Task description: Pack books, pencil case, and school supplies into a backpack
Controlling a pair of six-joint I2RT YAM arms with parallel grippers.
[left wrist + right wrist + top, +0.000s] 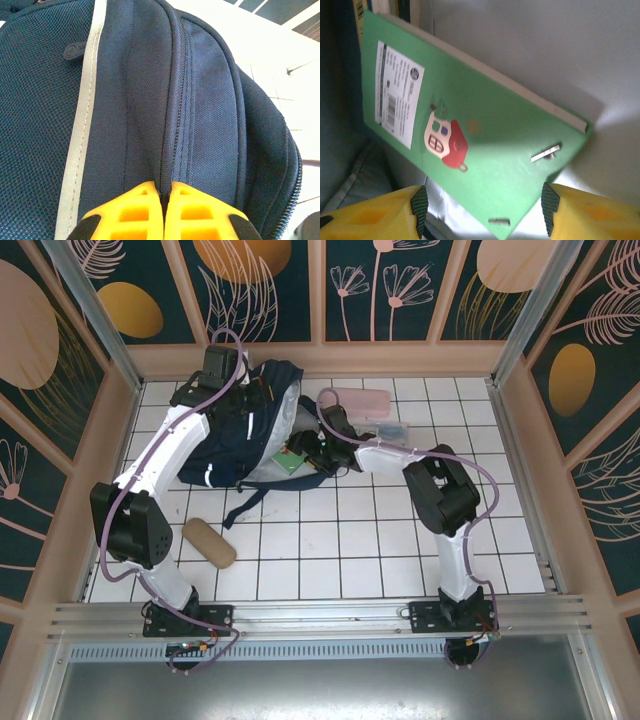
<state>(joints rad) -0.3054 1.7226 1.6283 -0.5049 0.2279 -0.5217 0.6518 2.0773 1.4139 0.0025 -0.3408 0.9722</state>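
The navy backpack point(232, 440) lies at the back left of the table, its mouth facing right. My left gripper point(250, 392) is at its top; in the left wrist view the yellow fingertips point(167, 187) are shut on a ridge of backpack fabric point(130, 100) beside a zip seam. My right gripper point(303, 448) is at the mouth, open, its pads point(420, 207) either side of a corner of the green book point(485, 145), apart from it. That book point(292, 460) lies on the pale lining. Edges of other books point(400, 6) show behind it. The pink pencil case point(355, 400) and school supplies packet point(392, 428) lie right of the backpack.
A tan oblong pouch point(208, 542) lies on the white tiled table point(350, 540) near the left arm. Dark straps point(255, 495) trail from the backpack toward the front. Patterned walls close in the back and sides.
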